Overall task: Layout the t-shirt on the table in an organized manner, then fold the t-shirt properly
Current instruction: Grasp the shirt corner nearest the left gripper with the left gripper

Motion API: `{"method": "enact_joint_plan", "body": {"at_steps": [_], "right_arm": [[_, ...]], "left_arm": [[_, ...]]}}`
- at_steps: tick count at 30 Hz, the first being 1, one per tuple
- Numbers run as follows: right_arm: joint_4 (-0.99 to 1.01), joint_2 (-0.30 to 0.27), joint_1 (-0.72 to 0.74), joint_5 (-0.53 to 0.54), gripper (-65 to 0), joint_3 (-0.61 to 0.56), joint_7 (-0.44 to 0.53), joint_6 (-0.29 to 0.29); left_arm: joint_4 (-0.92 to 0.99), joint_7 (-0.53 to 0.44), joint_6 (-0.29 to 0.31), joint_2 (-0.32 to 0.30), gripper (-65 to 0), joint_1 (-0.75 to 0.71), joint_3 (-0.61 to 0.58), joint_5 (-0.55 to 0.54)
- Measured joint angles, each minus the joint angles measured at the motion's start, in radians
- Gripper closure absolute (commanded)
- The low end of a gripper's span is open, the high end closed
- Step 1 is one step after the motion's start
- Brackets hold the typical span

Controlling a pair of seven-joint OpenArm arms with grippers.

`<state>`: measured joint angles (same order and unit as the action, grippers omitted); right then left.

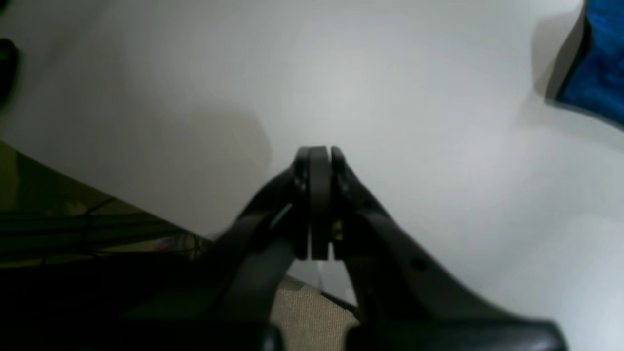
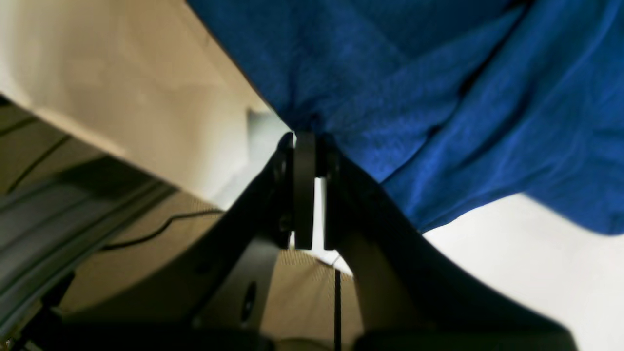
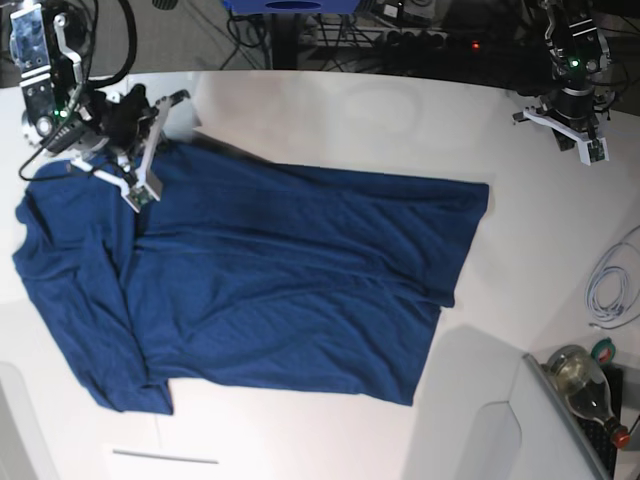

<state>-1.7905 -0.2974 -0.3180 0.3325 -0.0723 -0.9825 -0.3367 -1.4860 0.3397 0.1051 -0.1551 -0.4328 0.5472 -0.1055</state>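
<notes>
Here the dark navy soft-fabric t-shirt [image 3: 270,280] lies spread toward the white table's [image 3: 400,110] left edge. The right gripper [image 2: 309,139] pinches its far-left edge, likely to straighten it; the left gripper [image 1: 319,153], clenched empty, waits at the far-right corner.

The shirt [image 3: 270,280] covers most of the table [image 3: 520,230]; bare white surface lies open on the right, where a bottle [image 3: 585,385] and a white cable [image 3: 610,285] crowd the corner.
</notes>
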Motion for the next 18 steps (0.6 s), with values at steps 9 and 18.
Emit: {"method": "enact_joint_plan", "body": {"at_steps": [9, 18], "right_arm": [[-0.008, -0.038, -0.091, -0.003, -0.2, -0.014, -0.008, 0.0], [-0.003, -0.035, -0.083, 0.0, -19.2, -0.01, -0.006, 0.001]], "left_arm": [[-0.002, 0.0, 0.0, -0.001, 0.0, 0.0, 0.0, 0.0], [-0.084, 0.003, -0.006, -0.003, 0.0, -0.013, -0.089, -0.003]]}}
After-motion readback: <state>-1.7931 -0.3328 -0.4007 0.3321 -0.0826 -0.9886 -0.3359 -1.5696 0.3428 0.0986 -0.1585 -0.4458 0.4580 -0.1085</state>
